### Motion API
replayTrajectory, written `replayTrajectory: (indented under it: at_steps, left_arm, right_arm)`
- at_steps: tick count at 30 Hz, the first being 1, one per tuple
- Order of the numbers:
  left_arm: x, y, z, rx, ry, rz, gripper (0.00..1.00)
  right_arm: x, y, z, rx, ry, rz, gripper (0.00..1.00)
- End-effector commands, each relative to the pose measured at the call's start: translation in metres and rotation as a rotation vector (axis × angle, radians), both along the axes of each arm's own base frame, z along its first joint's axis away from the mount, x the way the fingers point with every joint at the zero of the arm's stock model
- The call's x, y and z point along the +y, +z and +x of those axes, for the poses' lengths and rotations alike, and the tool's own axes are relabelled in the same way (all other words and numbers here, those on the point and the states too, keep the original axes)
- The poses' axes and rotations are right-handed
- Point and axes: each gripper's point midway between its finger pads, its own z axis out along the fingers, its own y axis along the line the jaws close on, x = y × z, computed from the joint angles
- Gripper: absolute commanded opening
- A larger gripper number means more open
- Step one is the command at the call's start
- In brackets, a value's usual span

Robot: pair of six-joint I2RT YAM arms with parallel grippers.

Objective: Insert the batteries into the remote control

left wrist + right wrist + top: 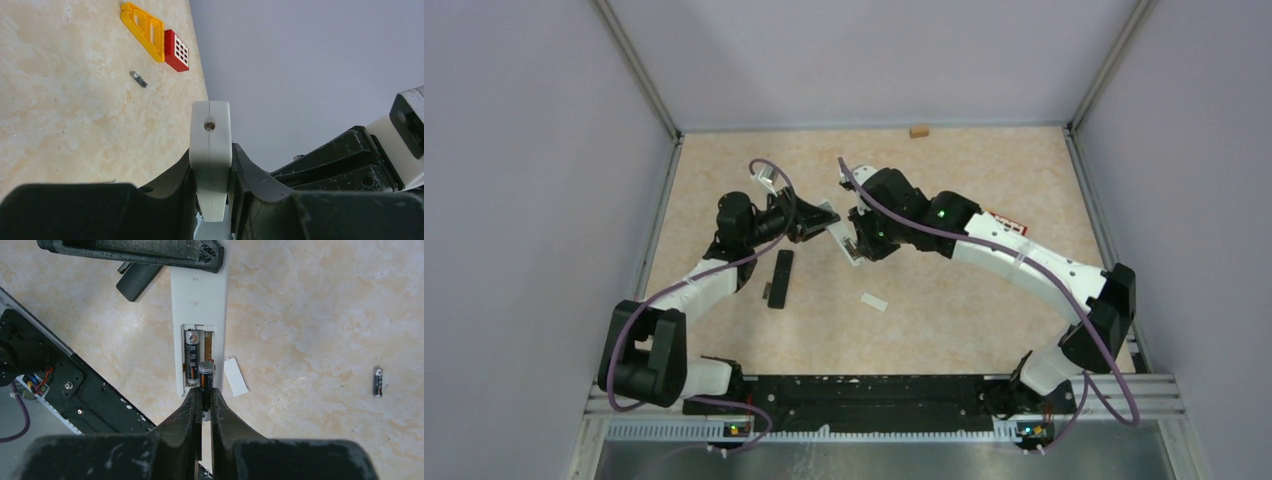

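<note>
My left gripper is shut on the white remote control and holds it above the table. In the right wrist view the remote shows its open battery compartment, with one battery lying in the left slot. My right gripper is shut on a second battery, held end-on over the right slot at the compartment's near end. A third battery lies loose on the table.
A black remote lies on the table under the left arm. A white cover piece lies near it. A yellow piece and a red block sit right of centre. A small wooden block is by the back wall.
</note>
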Motion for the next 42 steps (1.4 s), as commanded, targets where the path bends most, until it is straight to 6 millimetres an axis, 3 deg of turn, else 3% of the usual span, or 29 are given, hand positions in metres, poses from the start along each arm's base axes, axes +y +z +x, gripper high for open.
replayTrajectory:
  at_steps: [1,10,21,26,32,38,42]
  left_arm:
    - [-0.002,0.012,0.001,-0.043,-0.002,-0.030,0.00]
    - [-0.002,0.013,0.002,-0.039,-0.005,-0.048,0.00]
    - [-0.004,0.020,0.001,-0.028,-0.019,-0.089,0.00]
    - [-0.004,0.018,0.000,-0.022,-0.020,-0.089,0.00]
    - [-0.004,0.017,0.000,-0.001,-0.019,-0.096,0.00]
    - [-0.005,0.013,-0.001,0.066,-0.023,-0.133,0.00]
    - [-0.004,0.021,-0.004,0.159,-0.031,-0.241,0.00]
  right_arm:
    - [0.012,0.012,0.002,-0.051,0.015,0.039,0.06]
    - [0.015,0.004,0.008,-0.058,0.002,0.013,0.09]
    - [0.015,0.007,0.017,-0.088,-0.038,0.010,0.26]
    - [0.013,0.011,0.021,-0.101,-0.068,0.016,0.28]
    - [0.015,0.034,0.026,-0.144,-0.118,0.106,0.30]
    - [0.013,0.071,0.025,-0.193,-0.184,0.280,0.52]
    - [-0.001,0.081,0.026,-0.199,-0.289,0.388,0.59]
